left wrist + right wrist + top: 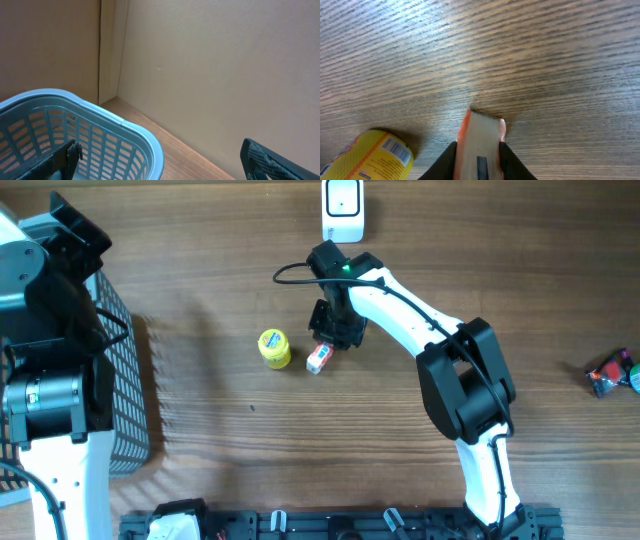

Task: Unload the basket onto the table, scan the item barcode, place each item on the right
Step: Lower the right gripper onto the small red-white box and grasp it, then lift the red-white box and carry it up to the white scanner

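The item, a small orange-and-white box (pixel 318 358), lies on the wooden table. In the right wrist view the box (pixel 480 135) sits between my right gripper's black fingers (pixel 445 160), which press against both of its long sides. My right gripper (pixel 335 335) reaches down onto the box, shut on it. The white barcode scanner (pixel 343 208) stands at the table's far edge, just behind the right arm. My left gripper (pixel 160 155) hangs open over the basket's rim, holding nothing.
A yellow can (pixel 275 348) with a barcode label (pixel 396 148) lies just left of the box. A pale blue mesh basket (pixel 125 380) stands at the left edge. A dark, colourful packet (pixel 612 373) lies at the far right.
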### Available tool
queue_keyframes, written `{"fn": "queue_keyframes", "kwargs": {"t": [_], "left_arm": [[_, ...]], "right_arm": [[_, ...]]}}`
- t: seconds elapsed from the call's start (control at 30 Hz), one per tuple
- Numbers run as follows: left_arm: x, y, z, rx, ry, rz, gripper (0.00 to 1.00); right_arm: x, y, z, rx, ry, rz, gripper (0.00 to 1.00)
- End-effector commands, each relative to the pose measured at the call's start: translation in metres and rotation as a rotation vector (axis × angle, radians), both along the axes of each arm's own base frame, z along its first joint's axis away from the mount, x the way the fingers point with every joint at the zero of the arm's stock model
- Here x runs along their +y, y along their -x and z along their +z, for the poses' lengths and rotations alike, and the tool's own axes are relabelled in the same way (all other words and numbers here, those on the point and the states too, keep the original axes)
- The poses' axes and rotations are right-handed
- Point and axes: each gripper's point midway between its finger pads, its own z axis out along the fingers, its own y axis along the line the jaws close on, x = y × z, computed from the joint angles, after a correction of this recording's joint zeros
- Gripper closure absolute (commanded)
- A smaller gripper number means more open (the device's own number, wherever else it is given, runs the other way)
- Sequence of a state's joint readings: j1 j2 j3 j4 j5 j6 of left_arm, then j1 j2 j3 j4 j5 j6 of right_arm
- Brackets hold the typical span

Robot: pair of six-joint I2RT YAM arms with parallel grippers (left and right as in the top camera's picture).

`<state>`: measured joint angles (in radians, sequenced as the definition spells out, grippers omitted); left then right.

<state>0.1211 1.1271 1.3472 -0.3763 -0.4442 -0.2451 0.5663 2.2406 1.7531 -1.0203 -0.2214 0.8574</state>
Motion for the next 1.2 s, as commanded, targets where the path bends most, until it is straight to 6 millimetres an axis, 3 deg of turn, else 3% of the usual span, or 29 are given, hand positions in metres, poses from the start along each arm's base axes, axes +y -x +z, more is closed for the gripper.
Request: {"fn": "queue_keyframes", "kwargs": {"t": [0.0, 0.13, 0.27, 0.4, 0.53, 0.6, 0.87, 1.0, 1.1, 1.17], "left_arm": [[0.001, -0.001, -0.002, -0.001, 0.007, -0.001, 0.00], [0.002, -0.005, -0.007, 0.014, 0.008, -0.001, 0.00], [0.003, -0.011, -0.013, 0.031, 0.011, -0.001, 0.00], [0.003, -0.011, -0.013, 0.030, 0.011, -0.001, 0.00], [0.003, -0.011, -0.012, 0.030, 0.010, -0.001, 0.00], [0.003, -0.011, -0.012, 0.027, 0.010, -0.001, 0.00], [0.003, -0.011, -0.012, 0.027, 0.010, -0.001, 0.00], [0.003, -0.011, -0.012, 0.027, 0.011, -0.001, 0.00], [0.003, -0.011, -0.012, 0.027, 0.011, -0.001, 0.00], [0.003, -0.011, -0.012, 0.028, 0.011, -0.001, 0.00]], "right_arm": [[-0.006, -0.001, -0.004, -0.005, 0.035, 0.023, 0.80], [-0.004, -0.003, -0.002, -0.032, 0.023, 0.118, 0.90], [-0.002, -0.012, 0.012, -0.059, 0.015, 0.142, 0.92], [-0.004, -0.021, 0.047, -0.119, 0.028, 0.167, 0.92], [-0.010, -0.015, 0.090, -0.133, 0.031, 0.157, 0.94], [-0.024, -0.013, 0.117, -0.191, 0.072, 0.148, 0.94], [-0.043, 0.014, 0.225, -0.369, -0.031, 0.044, 0.92], [-0.069, 0.042, 0.254, -0.353, -0.018, -0.134, 0.92], [-0.080, 0.056, 0.252, -0.292, 0.015, -0.226, 0.93], [-0.081, 0.052, 0.252, -0.284, 0.008, -0.351, 0.95]]}}
